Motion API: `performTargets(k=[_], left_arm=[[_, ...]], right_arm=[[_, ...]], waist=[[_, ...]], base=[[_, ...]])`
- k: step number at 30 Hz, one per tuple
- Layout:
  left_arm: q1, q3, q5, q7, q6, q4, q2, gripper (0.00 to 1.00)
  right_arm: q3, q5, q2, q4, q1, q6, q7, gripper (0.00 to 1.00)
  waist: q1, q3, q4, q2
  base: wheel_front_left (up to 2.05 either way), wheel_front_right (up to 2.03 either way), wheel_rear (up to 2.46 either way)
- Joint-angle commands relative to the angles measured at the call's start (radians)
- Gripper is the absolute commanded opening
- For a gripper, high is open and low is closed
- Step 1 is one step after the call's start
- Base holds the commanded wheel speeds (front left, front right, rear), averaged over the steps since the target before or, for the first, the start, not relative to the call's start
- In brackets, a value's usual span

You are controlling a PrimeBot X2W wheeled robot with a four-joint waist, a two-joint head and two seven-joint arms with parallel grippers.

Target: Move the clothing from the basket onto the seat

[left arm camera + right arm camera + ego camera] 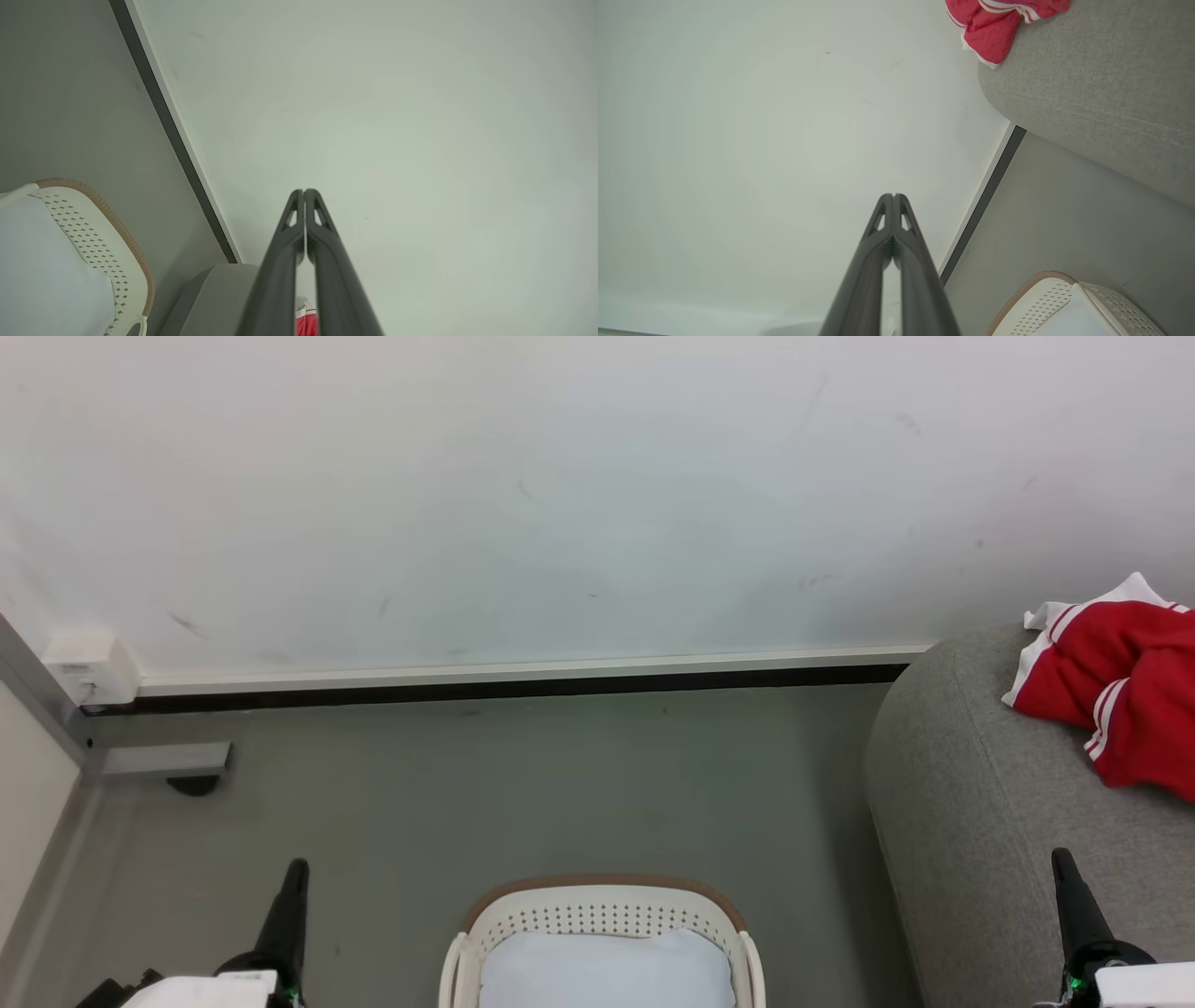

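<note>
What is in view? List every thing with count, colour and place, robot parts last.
clothing: one heap, number of garments unclear, red with white stripes, on the seat at the right edge
seat: one, light grey, right side
basket: one, cream with brown rim, on the floor at bottom centre
lining cloth: one, pale blue-white, inside the basket
wall box: one, white, low on the wall at left
skirting: one strip, white over black, foot of the wall
floor: grey
wall: white
left claw: one, dark, lower left, shut
right claw: one, dark, lower right, shut
</note>
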Motion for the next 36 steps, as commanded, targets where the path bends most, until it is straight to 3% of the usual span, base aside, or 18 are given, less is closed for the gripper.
performTargets(k=[1, 22, 36], left_arm=[[-0.016, 0.005, -0.016, 0.007, -0.007, -0.006, 0.008, 0.0], [-0.036, 0.014, -0.165, 0.045, -0.017, -0.009, 0.008, 0.0], [-0.036, 0.013, -0.167, 0.046, -0.017, -0.01, 0.008, 0.0]], right_arm=[[-0.006, 0.024, -0.006, -0.009, -0.019, -0.002, 0.004, 0.0], [-0.026, 0.173, -0.004, -0.018, -0.03, -0.002, 0.046, 0.0], [-0.029, 0.171, -0.001, -0.017, -0.03, -0.002, 0.048, 0.0]], waist=[[0.0, 0.0, 0.001, 0.0], [0.0, 0.004, 0.017, 0.0], [0.0, 0.004, 0.018, 0.0]], base=[[0.0, 0.0, 0.0], [0.0, 0.0, 0.0], [0.0, 0.0, 0.0]])
